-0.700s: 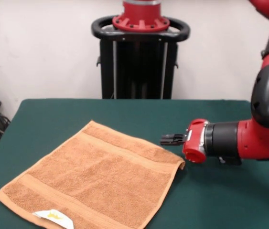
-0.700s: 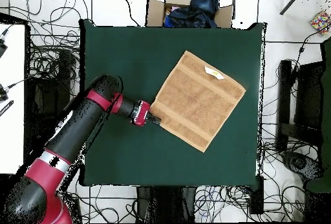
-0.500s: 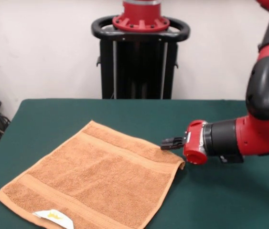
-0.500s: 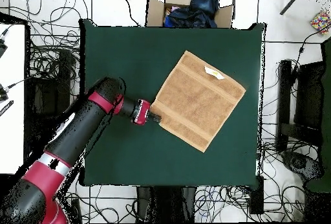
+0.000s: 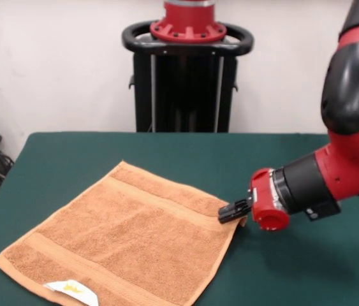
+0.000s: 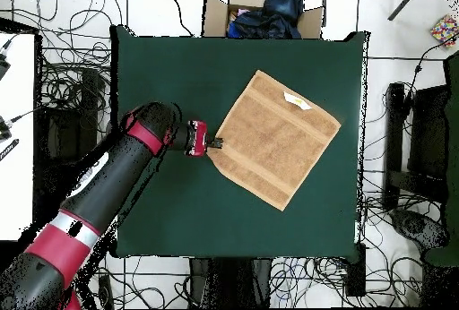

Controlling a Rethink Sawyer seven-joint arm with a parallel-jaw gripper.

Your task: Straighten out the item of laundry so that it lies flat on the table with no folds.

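The gripper has dropped onto the towel corner, its jaws' state indiscernible.

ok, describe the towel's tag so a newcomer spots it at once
Start at the green table, then the orange-tan towel spread on it. The tag sits on the towel's edge nearest the front camera, far from the gripper: small, white, the only pale patch.

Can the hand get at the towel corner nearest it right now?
Probably yes. The hand is already at that corner of the towel, low over the table, and nothing lies between them.
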